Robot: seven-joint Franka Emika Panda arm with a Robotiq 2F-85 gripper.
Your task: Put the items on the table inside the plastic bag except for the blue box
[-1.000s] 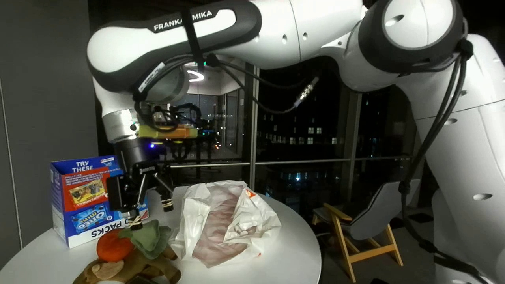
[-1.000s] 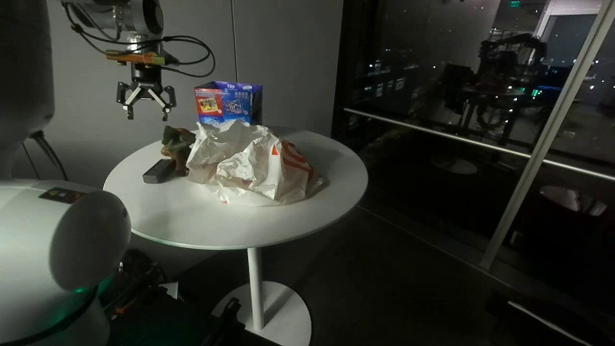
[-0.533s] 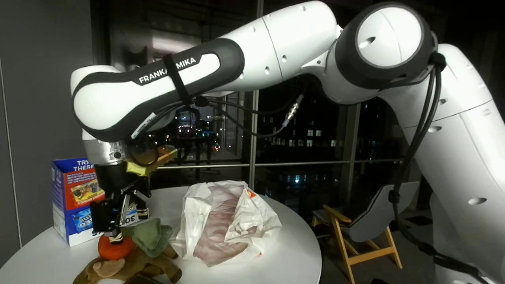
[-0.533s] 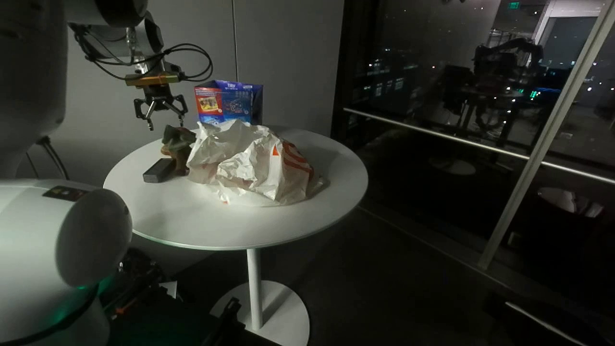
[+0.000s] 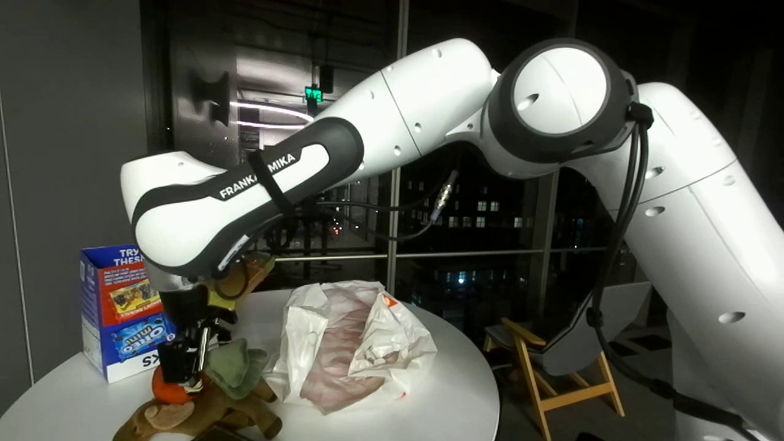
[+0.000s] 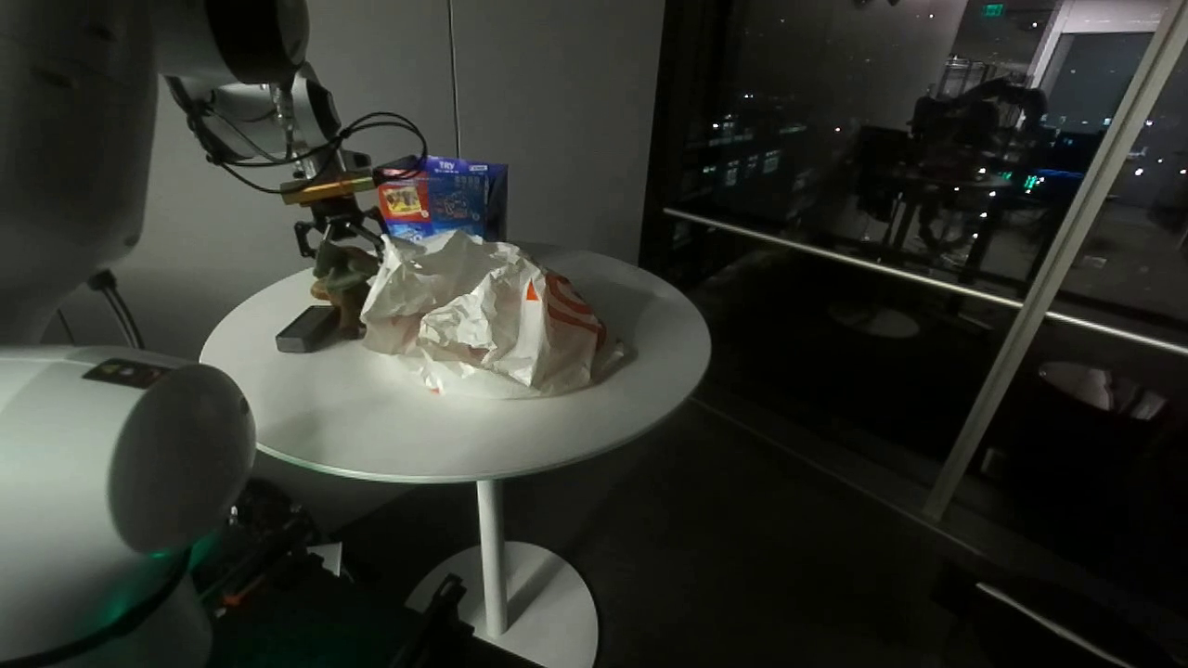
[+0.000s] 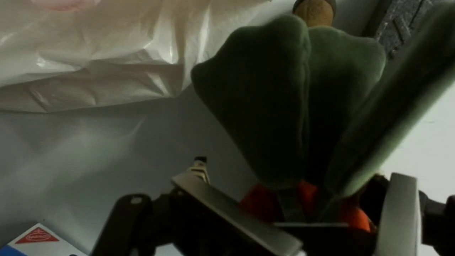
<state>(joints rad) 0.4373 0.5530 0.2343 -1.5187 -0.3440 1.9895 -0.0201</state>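
Note:
On the round white table [image 6: 418,436] lies an orange-red round piece [image 5: 164,389] with green leaves [image 5: 236,369]. It rests against a brown plush-like item [image 5: 202,415]. A dark grey block [image 6: 308,330] sits beside them. My open gripper [image 7: 289,170] is low over the round piece, one finger on each side of it and the leaves between them; the jaws stand wide, not closed on it. The far finger's tip is hidden in an exterior view. The wrinkled whitish plastic bag [image 5: 343,361] lies close beside the leaves. The blue box [image 5: 119,312] stands upright behind the gripper.
The bag's edge [image 7: 142,81] comes near the leaves in the wrist view. A corner of the blue box [image 7: 37,238] shows at that view's lower left. A grey wall [image 6: 557,121] rises behind the table. A chair [image 5: 569,349] stands beyond the table.
The arm has come down, bringing the open gripper from above the items to around the orange-red piece. Items, bag and box have stayed in place.

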